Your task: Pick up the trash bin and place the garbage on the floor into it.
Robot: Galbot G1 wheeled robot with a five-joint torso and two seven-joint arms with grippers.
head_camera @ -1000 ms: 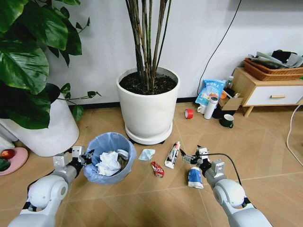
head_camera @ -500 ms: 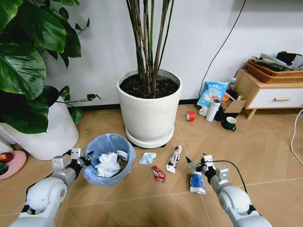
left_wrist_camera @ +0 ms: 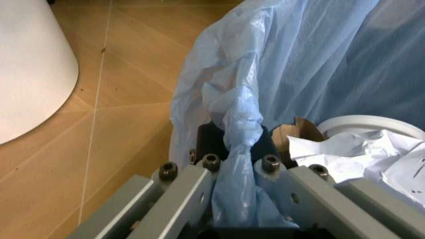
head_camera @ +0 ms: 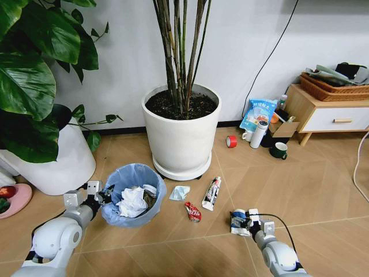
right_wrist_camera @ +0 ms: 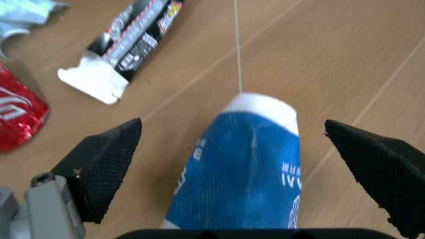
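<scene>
The trash bin [head_camera: 134, 179], lined with a light blue bag [left_wrist_camera: 312, 64], stands on the floor [head_camera: 311, 184] and holds crumpled white paper [head_camera: 132, 200]. My left gripper [head_camera: 104, 195] is shut on the bin's bag-covered rim [left_wrist_camera: 238, 149]. Garbage lies on the floor to the bin's right: a light blue mask [head_camera: 179, 192], a red crushed wrapper [head_camera: 192, 211], a white printed tube [head_camera: 211, 192] and a blue-white wrapper [head_camera: 236, 222]. My right gripper [head_camera: 241, 219] is low over that wrapper [right_wrist_camera: 246, 184], open, with one black fingertip [right_wrist_camera: 109, 169] on each side of it.
A big white plant pot [head_camera: 180, 135] stands behind the litter, and another pot [head_camera: 57, 161] at the left. A red tape roll [head_camera: 230, 141], white bottle [head_camera: 256, 133], mug [head_camera: 279, 150] and wooden cabinet [head_camera: 323, 112] are at the back right.
My right gripper has come down and nearer, from above the floor beside the tube to straddling the blue-white wrapper. My left gripper still holds the bin's rim.
</scene>
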